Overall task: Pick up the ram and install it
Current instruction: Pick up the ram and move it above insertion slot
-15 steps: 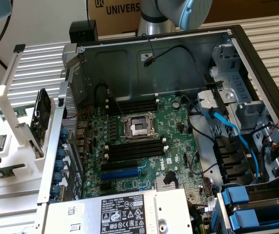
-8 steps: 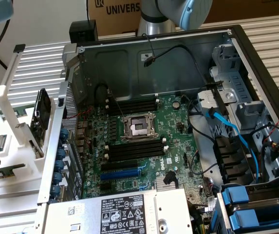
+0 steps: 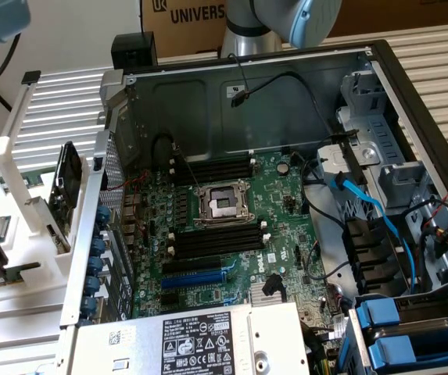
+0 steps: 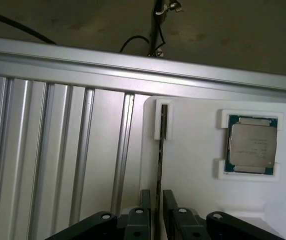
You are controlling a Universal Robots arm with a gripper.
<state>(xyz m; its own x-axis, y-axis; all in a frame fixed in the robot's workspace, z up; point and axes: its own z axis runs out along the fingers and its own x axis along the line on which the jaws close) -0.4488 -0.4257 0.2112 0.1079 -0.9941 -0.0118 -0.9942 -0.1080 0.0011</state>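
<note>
Straddling the ram (image 4: 159,155), my gripper (image 4: 156,200) stands spread, one finger on either side of the stick. The stick rests on edge in a slot of the white holder (image 4: 192,150), near the square silver processor (image 4: 251,145) in its own recess.

I judge the task barely begun. The ram looks neither gripped nor lifted (whether a pad already brushes it I cannot say), and all of the installing is left.

In the exterior view the open computer case (image 3: 208,101) lies with its motherboard (image 3: 286,226) bared. The long black memory slots (image 3: 212,168) in the middle of the frame, above and below the processor socket (image 3: 224,205), look empty.

Seen edge-on, the ram is a thin dark strip, its far end seated in a white bracket. Chips and label are hidden from this angle.
</note>
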